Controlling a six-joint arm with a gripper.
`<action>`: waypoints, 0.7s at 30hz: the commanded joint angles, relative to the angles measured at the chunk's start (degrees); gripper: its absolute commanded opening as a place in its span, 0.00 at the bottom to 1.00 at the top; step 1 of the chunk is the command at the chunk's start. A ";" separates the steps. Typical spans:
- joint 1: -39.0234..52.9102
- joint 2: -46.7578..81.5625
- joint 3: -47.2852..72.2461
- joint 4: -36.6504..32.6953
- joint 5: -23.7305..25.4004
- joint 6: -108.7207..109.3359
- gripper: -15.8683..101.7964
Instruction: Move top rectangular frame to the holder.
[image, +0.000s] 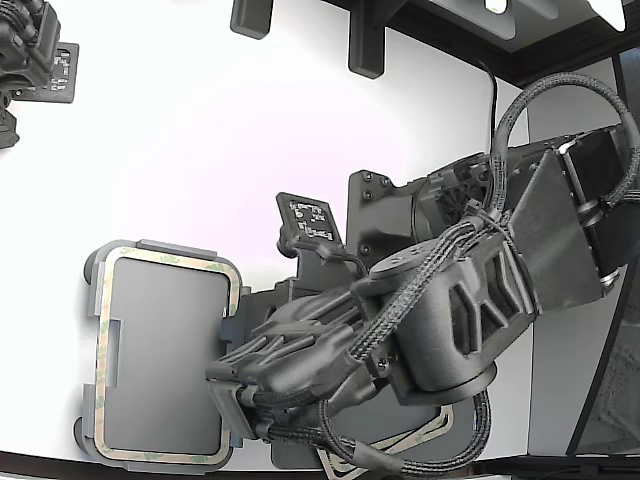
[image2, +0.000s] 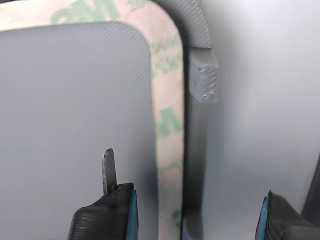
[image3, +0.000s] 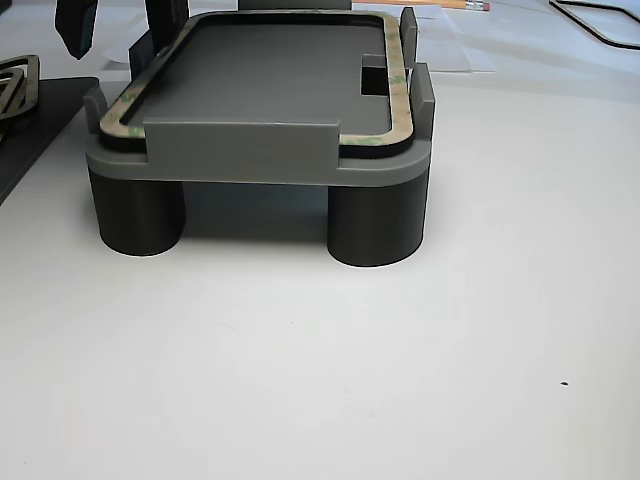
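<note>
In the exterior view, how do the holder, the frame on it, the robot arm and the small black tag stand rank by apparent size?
1. Robot arm, though it is nearer the camera.
2. Holder and frame: nearly equal outlines, so no ranking.
3. Tag stand, smallest.

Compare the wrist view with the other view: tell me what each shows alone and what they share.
Only the wrist view shows green lettering on the frame. Only the other view shows the holder's round feet and its notch. Both show the gripper, jaws open, straddling the frame's side, and the frame lying around the holder's raised middle, inside the edge tabs.
</note>
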 joint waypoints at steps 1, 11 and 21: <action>-0.44 1.23 -2.29 0.53 0.35 -0.62 0.98; 0.97 5.36 -6.68 0.35 8.88 -11.25 0.98; -0.53 20.04 -3.25 -5.71 18.72 -51.68 0.98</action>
